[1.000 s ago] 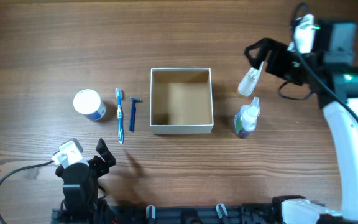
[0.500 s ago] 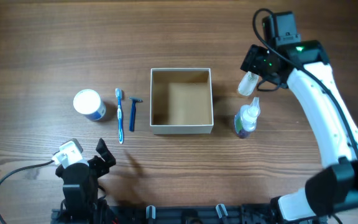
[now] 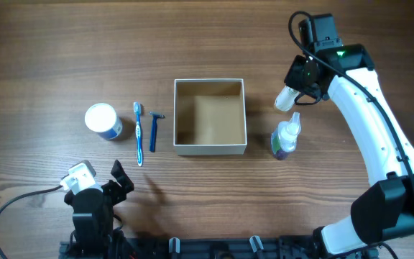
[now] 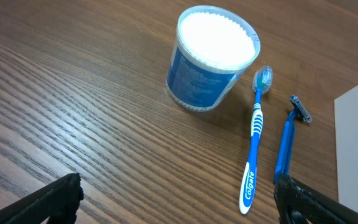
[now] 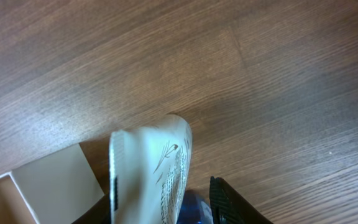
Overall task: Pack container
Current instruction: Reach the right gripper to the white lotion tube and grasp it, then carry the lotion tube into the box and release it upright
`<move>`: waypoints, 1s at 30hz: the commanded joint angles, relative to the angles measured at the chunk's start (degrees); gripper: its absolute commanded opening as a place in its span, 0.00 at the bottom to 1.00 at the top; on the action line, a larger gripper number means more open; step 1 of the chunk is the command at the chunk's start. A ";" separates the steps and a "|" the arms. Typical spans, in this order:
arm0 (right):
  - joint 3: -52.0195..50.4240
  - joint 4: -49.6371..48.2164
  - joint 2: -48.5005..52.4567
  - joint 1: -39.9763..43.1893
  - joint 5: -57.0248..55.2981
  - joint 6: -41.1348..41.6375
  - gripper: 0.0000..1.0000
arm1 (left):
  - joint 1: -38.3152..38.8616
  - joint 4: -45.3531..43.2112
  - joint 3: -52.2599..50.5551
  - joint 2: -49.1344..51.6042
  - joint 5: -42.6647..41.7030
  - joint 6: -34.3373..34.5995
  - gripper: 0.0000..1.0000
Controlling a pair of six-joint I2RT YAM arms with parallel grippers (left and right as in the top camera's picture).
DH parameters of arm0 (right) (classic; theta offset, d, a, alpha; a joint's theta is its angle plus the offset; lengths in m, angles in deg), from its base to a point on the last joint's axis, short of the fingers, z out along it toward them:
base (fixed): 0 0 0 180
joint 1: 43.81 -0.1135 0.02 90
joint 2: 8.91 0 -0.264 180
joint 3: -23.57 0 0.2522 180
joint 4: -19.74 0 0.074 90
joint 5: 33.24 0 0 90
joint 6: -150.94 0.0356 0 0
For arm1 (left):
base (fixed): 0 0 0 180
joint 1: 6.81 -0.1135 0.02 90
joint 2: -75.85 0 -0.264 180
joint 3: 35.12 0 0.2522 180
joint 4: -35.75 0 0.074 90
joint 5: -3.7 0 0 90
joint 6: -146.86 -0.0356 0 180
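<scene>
Container point(image 3: 210, 150) sits mid-frame in the overhead view, open top up. Right gripper point(image 3: 298, 80), upper right, is at the white tube point(image 3: 286, 98) just right of the box; can't tell if it's clamped. Left gripper point(image 3: 121, 178), lower left, jaws spread wide. Jar point(image 3: 103, 120), toothbrush point(image 3: 138, 133) and razor point(image 3: 154, 129) are left of the box, spray bottle point(image 3: 285, 139) right.

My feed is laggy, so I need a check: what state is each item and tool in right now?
container: open-topped, empty
blue jar: upright
Colgate toothbrush: lying flat
blue razor: lying flat
spray bottle: upright
white tube: standing on end, at right tool
left tool: open, empty
right tool: at the tube, closure unclear
</scene>
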 commanded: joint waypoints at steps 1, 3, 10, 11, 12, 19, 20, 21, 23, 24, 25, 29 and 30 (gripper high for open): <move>0.92 0.39 0.13 0.02 0.70 0.07 0.39 | -0.31 0.07 -0.48 -0.46 -0.11 -0.48 1.00; 0.92 0.42 0.11 0.02 0.70 0.13 0.26 | -0.31 0.07 -0.48 -0.46 -0.11 -0.48 1.00; 1.11 -0.81 -0.55 -0.04 1.97 -0.83 0.04 | -0.31 0.07 -0.48 -0.46 -0.11 -0.48 1.00; 1.25 -1.20 -1.01 -0.04 1.97 -1.64 0.04 | -0.31 0.07 -0.48 -0.46 -0.11 -0.48 1.00; 1.68 -1.88 -1.81 -0.09 1.92 -3.32 0.04 | -0.31 0.07 -0.48 -0.46 -0.11 -0.48 1.00; 9.33 -5.62 -8.35 -1.31 1.55 -12.92 0.04 | -0.31 0.07 -0.48 -0.46 -0.11 -0.48 1.00; 10.84 -5.66 -9.53 -2.12 1.53 -13.97 0.04 | -0.31 0.07 -0.48 -0.46 -0.11 -0.48 1.00; 12.15 -5.60 -10.56 -3.19 1.57 -15.06 0.04 | -0.31 0.07 -0.48 -0.46 -0.11 -0.48 1.00; 14.14 -4.74 -12.44 -5.84 1.55 -15.65 0.04 | -0.31 0.07 -0.48 -0.46 -0.11 -0.48 1.00; 14.88 -3.82 -13.25 -7.41 1.55 -15.61 0.04 | -0.31 0.07 -0.48 -0.46 -0.11 -0.48 1.00; 15.26 -3.04 -13.97 -9.01 1.53 -15.58 0.04 | -0.31 0.07 -0.48 -0.46 -0.11 -0.48 1.00; 15.28 0.09 -14.99 -15.80 1.55 -13.14 0.04 | -0.31 0.04 -0.48 -0.46 -0.11 -0.48 1.00; 15.26 1.42 -14.51 -17.68 1.57 -12.02 0.04 | -0.31 0.07 -0.48 -0.46 -0.11 -0.48 1.00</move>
